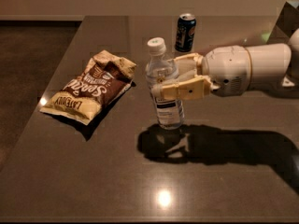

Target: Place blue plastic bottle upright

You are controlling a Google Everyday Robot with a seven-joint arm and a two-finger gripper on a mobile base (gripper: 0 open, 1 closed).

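The blue plastic bottle (164, 85) is clear with a white screw cap and a pale label with a dark text patch. It stands almost upright, base on or just above the dark table (93, 171), near the table's middle. My gripper (170, 76) reaches in from the right and is shut on the bottle's middle, one cream finger (184, 90) in front and one behind.
A brown chip bag (91, 87) lies flat left of the bottle. A dark blue can (185, 32) stands upright behind it near the far edge. The table's left edge runs diagonally at the left.
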